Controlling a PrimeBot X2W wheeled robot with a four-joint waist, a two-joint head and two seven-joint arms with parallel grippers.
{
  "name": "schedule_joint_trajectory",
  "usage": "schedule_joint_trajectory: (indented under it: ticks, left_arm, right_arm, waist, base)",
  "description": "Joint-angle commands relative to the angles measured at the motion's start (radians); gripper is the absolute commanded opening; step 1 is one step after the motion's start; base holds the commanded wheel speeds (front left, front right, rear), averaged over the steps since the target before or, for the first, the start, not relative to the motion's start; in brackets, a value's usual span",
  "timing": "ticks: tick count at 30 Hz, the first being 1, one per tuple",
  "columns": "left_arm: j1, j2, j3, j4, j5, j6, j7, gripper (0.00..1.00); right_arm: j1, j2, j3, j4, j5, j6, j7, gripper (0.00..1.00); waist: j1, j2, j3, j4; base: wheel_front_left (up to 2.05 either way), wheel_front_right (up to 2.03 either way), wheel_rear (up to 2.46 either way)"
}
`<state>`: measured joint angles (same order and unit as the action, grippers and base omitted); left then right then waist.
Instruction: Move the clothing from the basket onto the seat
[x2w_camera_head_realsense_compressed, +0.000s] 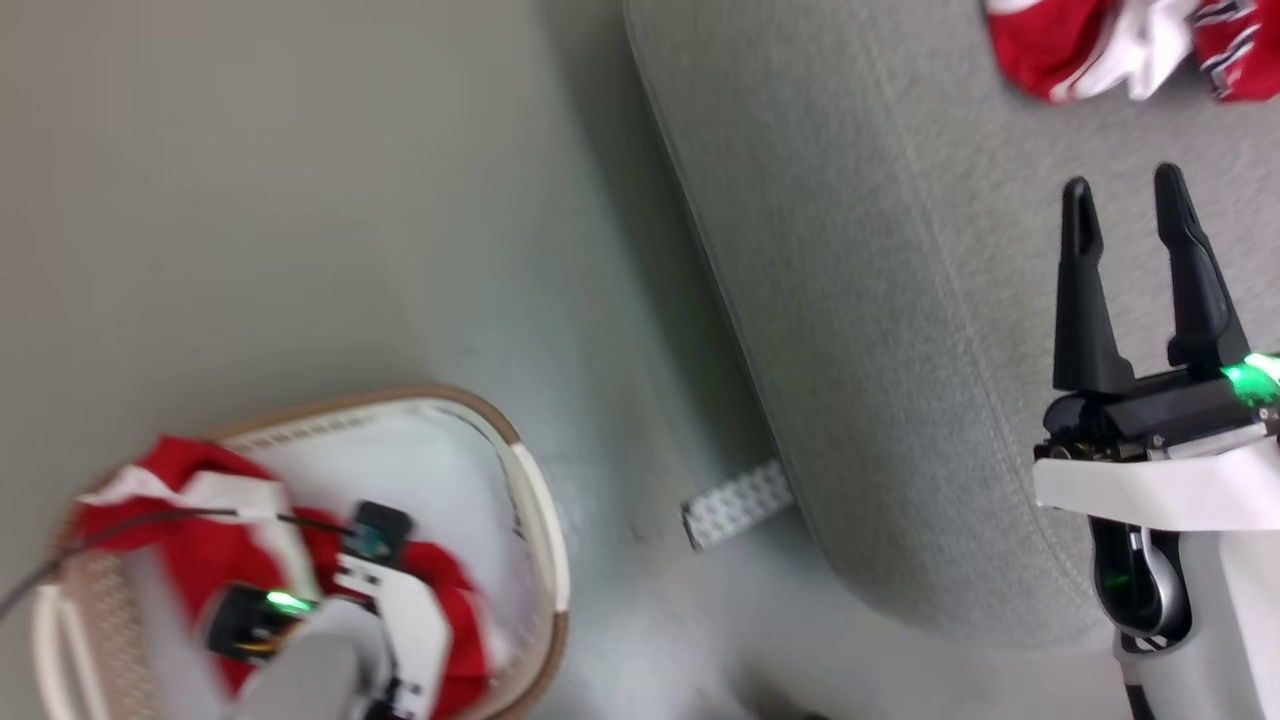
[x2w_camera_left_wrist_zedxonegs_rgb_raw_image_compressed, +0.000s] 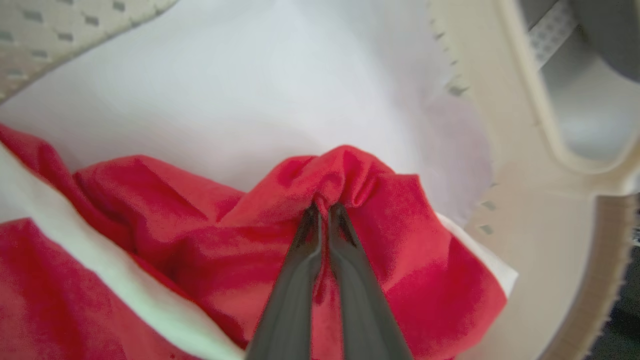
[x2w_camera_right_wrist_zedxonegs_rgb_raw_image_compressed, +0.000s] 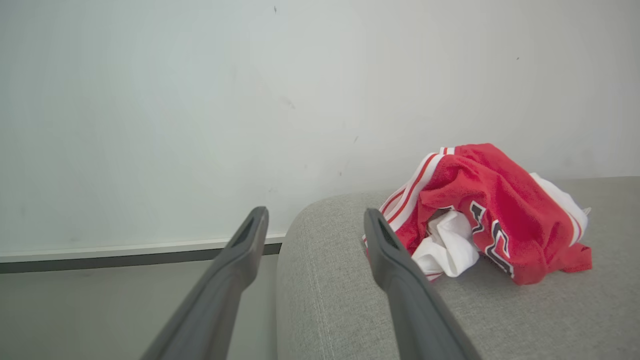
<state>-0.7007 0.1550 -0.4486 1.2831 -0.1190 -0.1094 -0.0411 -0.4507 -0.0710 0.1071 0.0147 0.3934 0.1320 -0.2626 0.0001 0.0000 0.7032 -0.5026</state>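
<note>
One red garment (x2w_camera_head_realsense_compressed: 200, 560) with white panels lies in the white basket (x2w_camera_head_realsense_compressed: 535, 500) at the lower left of the head view. My left gripper (x2w_camera_left_wrist_zedxonegs_rgb_raw_image_compressed: 326, 209) reaches into the basket and is shut on a pinched fold of this red garment (x2w_camera_left_wrist_zedxonegs_rgb_raw_image_compressed: 350, 170). The other red garment (x2w_camera_head_realsense_compressed: 1120, 45), with white stripes and dark lettering, lies crumpled on the grey seat (x2w_camera_head_realsense_compressed: 900, 300). My right gripper (x2w_camera_head_realsense_compressed: 1125, 215) hovers open over the seat, empty, short of that garment (x2w_camera_right_wrist_zedxonegs_rgb_raw_image_compressed: 490, 210). The seat's rounded edge (x2w_camera_right_wrist_zedxonegs_rgb_raw_image_compressed: 325, 280) runs between its fingers.
The basket stands on the pale floor (x2w_camera_head_realsense_compressed: 620, 330) to the left of the seat. A small perforated white block (x2w_camera_head_realsense_compressed: 738, 503) sits at the seat's base. A plain wall (x2w_camera_right_wrist_zedxonegs_rgb_raw_image_compressed: 250, 100) with a skirting board rises behind the seat.
</note>
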Motion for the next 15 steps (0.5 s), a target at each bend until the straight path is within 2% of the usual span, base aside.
schedule_joint_trajectory:
  ticks: [1, 7, 15]
  left_arm:
    - [0.025, -0.008, 0.003, -0.001, -0.007, -0.002, -0.021, 0.00]
    - [0.092, -0.077, 0.015, -0.012, -0.066, -0.011, -0.145, 0.00]
    - [0.183, -0.103, 0.023, -0.106, -0.165, -0.021, -0.220, 0.00]
  right_arm:
    - [0.013, -0.014, -0.001, 0.009, -0.012, -0.003, -0.003, 1.00]
    - [0.070, -0.065, 0.019, 0.031, -0.030, -0.003, -0.003, 1.00]
    - [0.163, -0.113, 0.044, 0.065, -0.028, -0.003, -0.003, 1.00]
  waist:
    - [-0.0001, 0.0000, -0.118, 0.054]
    - [-0.0001, 0.0000, -0.327, 0.137]
    - [-0.0001, 0.0000, -0.537, 0.234]
  base:
    - [0.00, 0.00, 0.00]
    - [0.00, 0.00, 0.00]
    - [0.00, 0.00, 0.00]
